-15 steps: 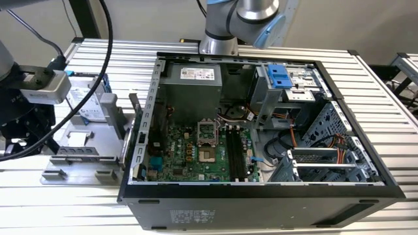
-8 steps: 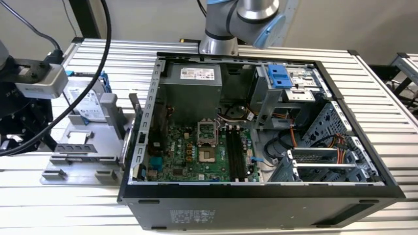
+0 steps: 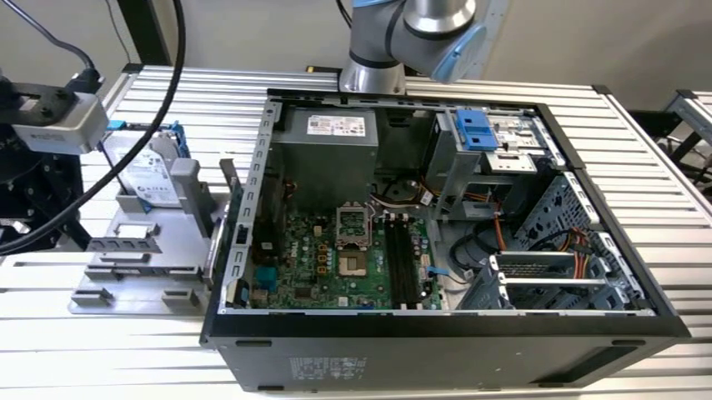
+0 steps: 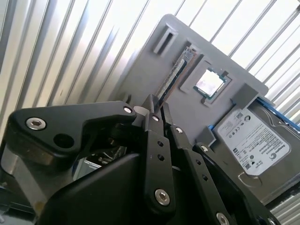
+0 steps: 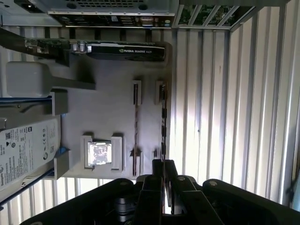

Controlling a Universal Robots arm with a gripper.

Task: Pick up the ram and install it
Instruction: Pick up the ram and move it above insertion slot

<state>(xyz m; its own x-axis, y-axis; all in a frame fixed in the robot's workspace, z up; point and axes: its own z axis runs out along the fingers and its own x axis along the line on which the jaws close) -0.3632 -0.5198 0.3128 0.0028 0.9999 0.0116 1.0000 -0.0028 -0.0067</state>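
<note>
Hovering over grey tray (image 5: 108, 108), gripper (image 5: 163, 164) is at one end of the ram (image 5: 162, 122). Ram is held in the air above the tray, near CPU chip (image 5: 100, 153). Clamped.

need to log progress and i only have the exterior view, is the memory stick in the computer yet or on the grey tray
Observer: Neither, it's in the gripper, above the grey tray. In the second wrist view the memory stick is held clear of the slots there.
Operator: where's the gripper
Observer: The gripper is over the tray, closed on one end of the stick.
Operator: anything close beside it
Observer: A square processor chip lies flat in a pocket on the tray below.
</note>
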